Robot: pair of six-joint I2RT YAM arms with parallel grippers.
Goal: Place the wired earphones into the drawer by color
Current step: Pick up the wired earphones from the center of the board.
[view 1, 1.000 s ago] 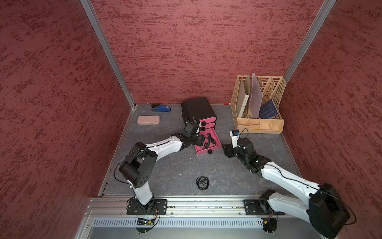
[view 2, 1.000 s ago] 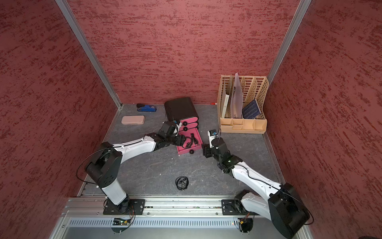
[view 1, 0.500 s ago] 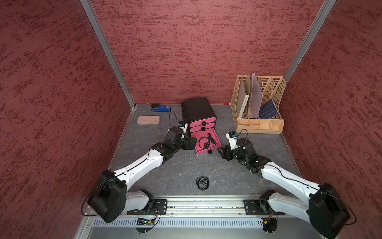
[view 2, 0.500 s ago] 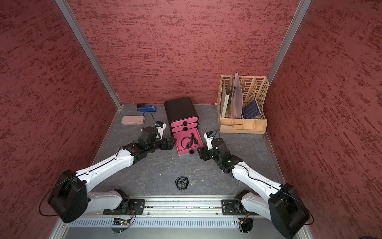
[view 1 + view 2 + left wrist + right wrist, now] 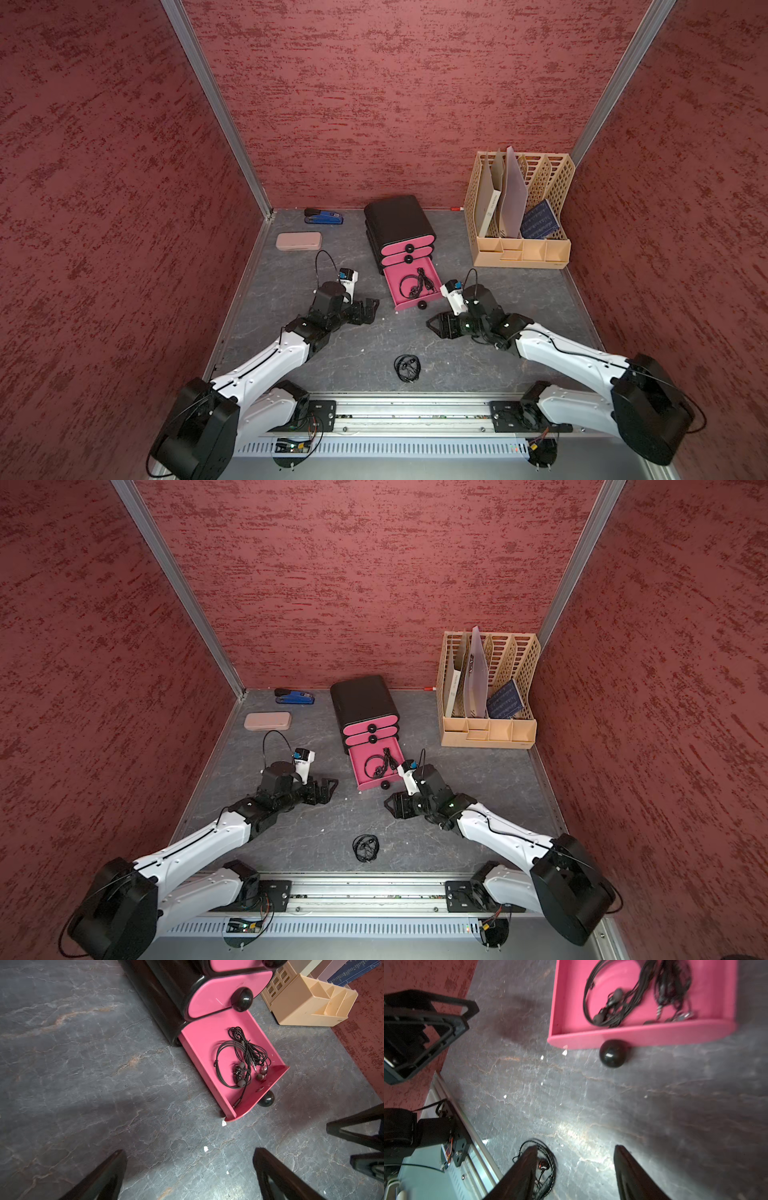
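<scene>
A: Left arm is backing off the bottom drawer. A second ago it was over it; now the left gripper is hanging over bare table, beside the drawer's left wall and apart from it.

B: Jaws?

A: Standing spread wide, holding nothing. Left wrist view is showing only grey surface between them.

B: Right gripper?

A: Also dropping back a touch toward the front. It's sitting right of the drawer's knob, tips pointing across an open strip of table at the left one. Jaws are standing partly apart, gripping nothing.

B: Earphones?

A: Black tangle is lying inside the bottom drawer, which is sticking out of the black cabinet. Cords are sitting inside the pink walls. Upper two drawers are sitting shut. One more black coil is lying loose on the table just short of the front rail, apart from both grippers. In the right wrist view it's peeking out from behind one finger.

B: Room?

A: Open table is running between the grippers and in front of the drawer. Beige file rack is sitting back right, pink case and blue stapler back left, all hugging the walls, well apart from the arms.
</scene>
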